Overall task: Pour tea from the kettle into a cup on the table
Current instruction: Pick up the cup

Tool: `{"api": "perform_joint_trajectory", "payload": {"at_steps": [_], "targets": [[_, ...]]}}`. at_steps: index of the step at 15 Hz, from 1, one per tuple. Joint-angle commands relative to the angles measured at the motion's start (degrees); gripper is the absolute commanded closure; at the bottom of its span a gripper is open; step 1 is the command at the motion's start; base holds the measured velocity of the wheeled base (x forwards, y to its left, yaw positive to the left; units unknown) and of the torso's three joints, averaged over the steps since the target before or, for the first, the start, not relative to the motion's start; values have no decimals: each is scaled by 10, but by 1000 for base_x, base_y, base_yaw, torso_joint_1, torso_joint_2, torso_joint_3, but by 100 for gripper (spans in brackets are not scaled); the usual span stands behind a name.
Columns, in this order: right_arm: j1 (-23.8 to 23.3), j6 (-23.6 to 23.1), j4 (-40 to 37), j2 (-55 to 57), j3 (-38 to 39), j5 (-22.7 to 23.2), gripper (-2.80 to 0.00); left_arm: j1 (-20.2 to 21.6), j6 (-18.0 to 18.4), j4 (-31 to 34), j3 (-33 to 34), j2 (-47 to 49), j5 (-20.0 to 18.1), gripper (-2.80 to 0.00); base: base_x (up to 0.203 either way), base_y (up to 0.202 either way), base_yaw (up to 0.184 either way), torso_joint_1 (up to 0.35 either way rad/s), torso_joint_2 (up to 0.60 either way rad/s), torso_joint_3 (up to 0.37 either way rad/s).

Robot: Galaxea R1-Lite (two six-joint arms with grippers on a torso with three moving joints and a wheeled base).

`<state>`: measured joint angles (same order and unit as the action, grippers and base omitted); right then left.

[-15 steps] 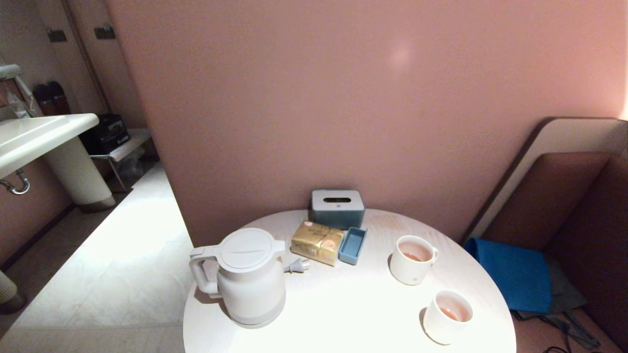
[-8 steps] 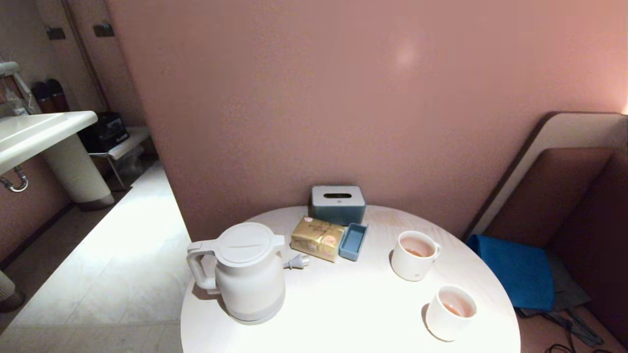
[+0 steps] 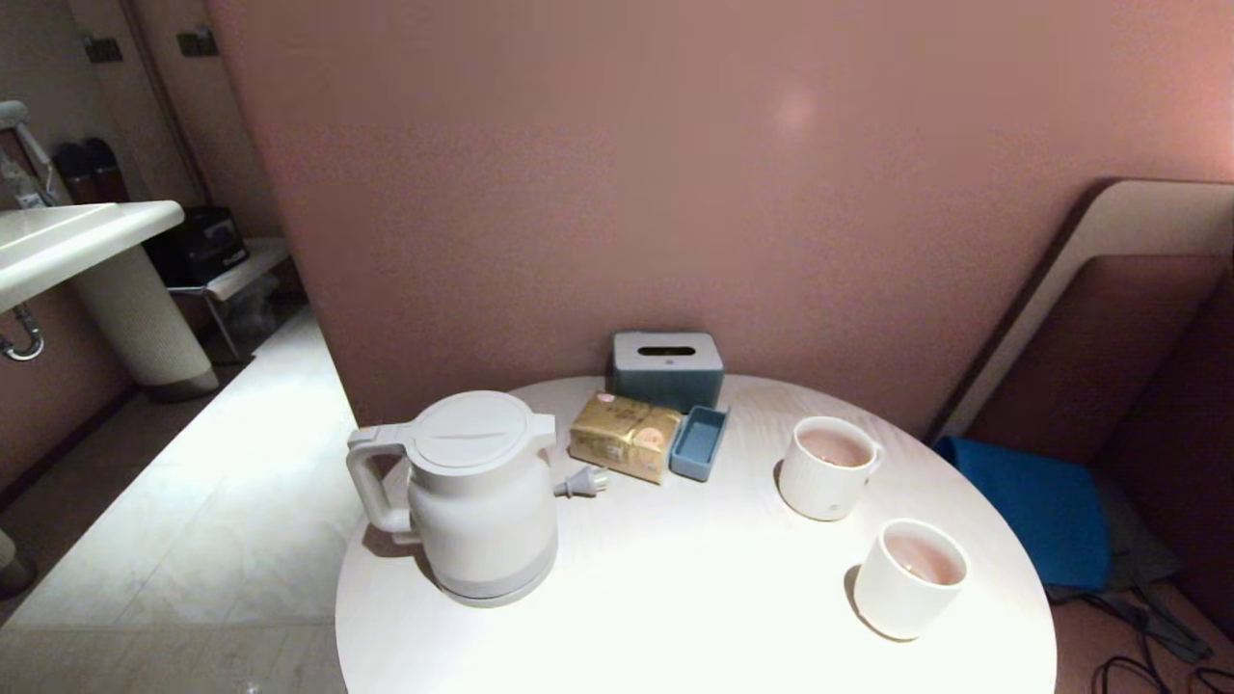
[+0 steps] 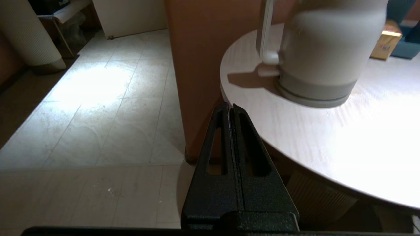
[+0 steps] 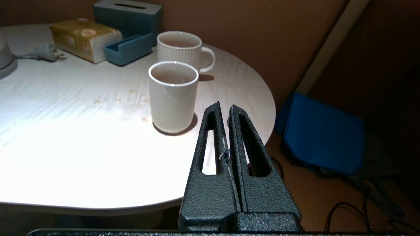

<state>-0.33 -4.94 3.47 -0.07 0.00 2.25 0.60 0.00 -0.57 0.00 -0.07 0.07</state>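
The kettle is taken as the landmark. It is seen upright on the round pale bench, lid on, loop handle turned toward the bench's left edge, grey base band flat on the top. Its plug is laid on the bench just beside the kettle's right flank.

Past the plug, a gold packet is noted, with a small blue tray touching or just beside it, and a grey-blue tissue box behind both, against the pink wall.

Well apart to the right of the kettle, 2 white vessels are seen. The farther 1 is a ribbed mug with a small handle. The nearer 1, closest to the bench's right front edge, is the plain handleless cup. Reddish liquid, the tea, is seen low inside the cup; the mug is tinted likewise. A few pale drops are noted on the bench just beside the cup on the side toward the kettle.

No arm is shown in the head view. The left gripper is held off the bench edge, below and just in front of the kettle's base, jaws pressed together, nothing between them. The right gripper is held near the cup at the bench's front right edge, jaws closed and empty.
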Motion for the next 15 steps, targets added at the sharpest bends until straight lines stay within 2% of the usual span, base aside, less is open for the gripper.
{"api": "perform_joint_trajectory", "payload": {"at_steps": [1,5,13,15], "targets": [[0,0,0,1,0,0,0,0,0,0,0,1,0,0,0,0,0,-279,541,274],[0,0,0,1,0,2,0,0,0,0,0,1,0,0,0,0,0,-219,436,214],[0,-13,-6,3,-4,8,0,0,0,0,0,1,0,0,0,0,0,-17,38,21],[2,-11,-25,51,-53,27,0,0,0,0,0,1,0,0,0,0,0,0,0,0]]}}
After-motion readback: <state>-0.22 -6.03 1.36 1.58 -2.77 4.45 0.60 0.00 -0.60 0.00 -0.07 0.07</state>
